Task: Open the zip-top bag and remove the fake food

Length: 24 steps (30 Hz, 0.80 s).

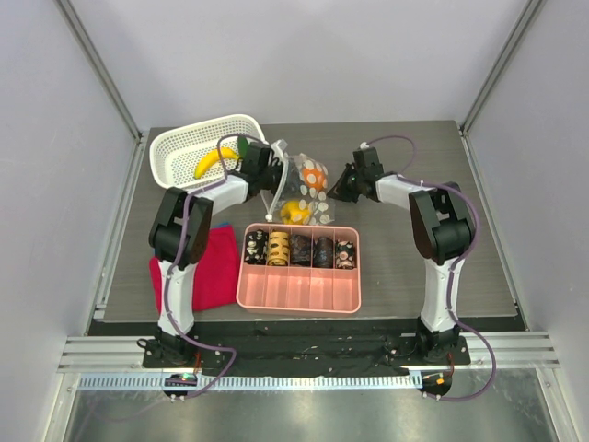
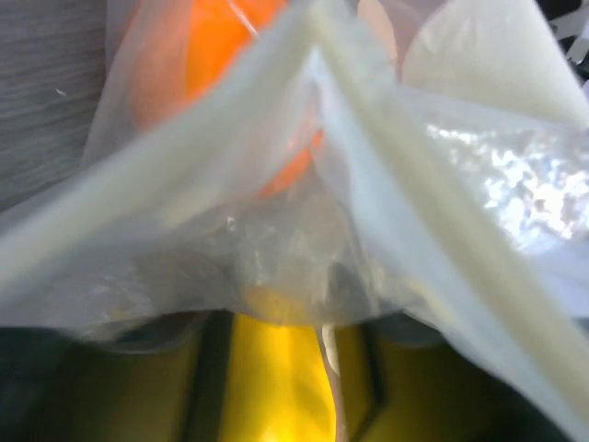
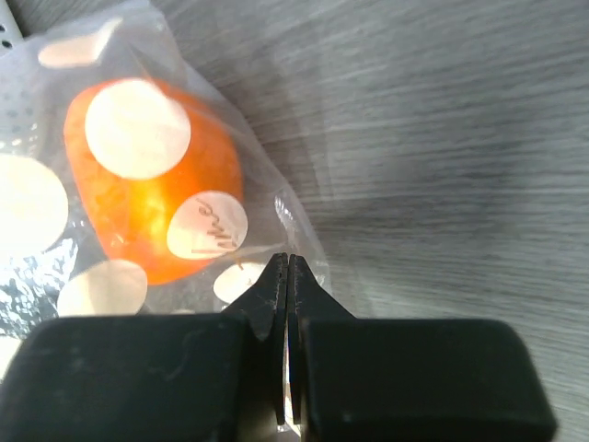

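— How far along are you?
— Partway. A banana (image 1: 210, 164) and a green piece (image 1: 243, 145) lie in the white basket (image 1: 166, 147), left of your left claw (image 1: 273, 171). That claw stands partly open.
— What's left?
— An orange piece (image 3: 152, 193) and a yellow one (image 1: 294, 212) sit inside the zip-top bag (image 3: 46, 285). Your right claw (image 3: 285, 262) pinches its edge.

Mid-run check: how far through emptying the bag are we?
Done: the zip-top bag gapes open, and a banana and green piece lie in the white basket. In hand: right pincer pinches the bag's edge; left pincer is at its mouth. Left: an orange piece and a yellow piece inside the bag.
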Each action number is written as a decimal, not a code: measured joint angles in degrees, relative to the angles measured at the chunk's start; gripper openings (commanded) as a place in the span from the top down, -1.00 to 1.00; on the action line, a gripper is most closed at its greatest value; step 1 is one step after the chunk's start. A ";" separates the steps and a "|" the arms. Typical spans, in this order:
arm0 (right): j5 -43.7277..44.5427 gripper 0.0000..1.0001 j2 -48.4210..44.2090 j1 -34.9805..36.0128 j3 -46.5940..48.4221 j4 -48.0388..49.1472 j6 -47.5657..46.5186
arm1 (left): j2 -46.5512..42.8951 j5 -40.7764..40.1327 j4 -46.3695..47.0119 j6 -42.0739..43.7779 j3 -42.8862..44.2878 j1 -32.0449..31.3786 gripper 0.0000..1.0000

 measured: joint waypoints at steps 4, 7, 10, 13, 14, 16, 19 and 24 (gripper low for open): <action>-0.83 0.98 -1.22 0.00 -2.27 0.20 0.07 | -1.18 -1.22 0.70 0.00 -0.85 0.00 -0.08; -1.11 0.97 -2.84 0.11 -3.50 -0.90 -0.52 | -3.21 -3.15 -1.22 1.62 -1.46 0.00 -0.03; -1.62 0.97 -5.49 0.42 -5.14 -1.51 -0.98 | -6.21 -4.37 -3.32 3.17 -2.56 0.00 0.07; -2.80 0.97 -7.74 1.05 -7.28 -0.59 -0.68 | -8.15 -4.87 -4.70 4.28 -2.73 0.00 0.15; -3.28 0.97 -7.93 1.16 -7.80 0.02 -0.39 | -8.52 -5.03 -4.87 4.52 -2.75 0.00 0.18; -4.07 0.97 -7.41 1.38 -8.48 1.64 0.68 | -8.74 -5.14 -5.05 4.72 -2.95 0.00 0.20; -4.72 0.97 -4.94 1.57 -8.37 3.76 2.03 | -8.72 -5.16 -6.25 5.18 -3.34 0.00 0.11; -4.48 0.97 -0.31 1.31 -5.46 5.16 3.41 | -8.70 -4.79 -8.33 6.73 -3.30 0.00 0.01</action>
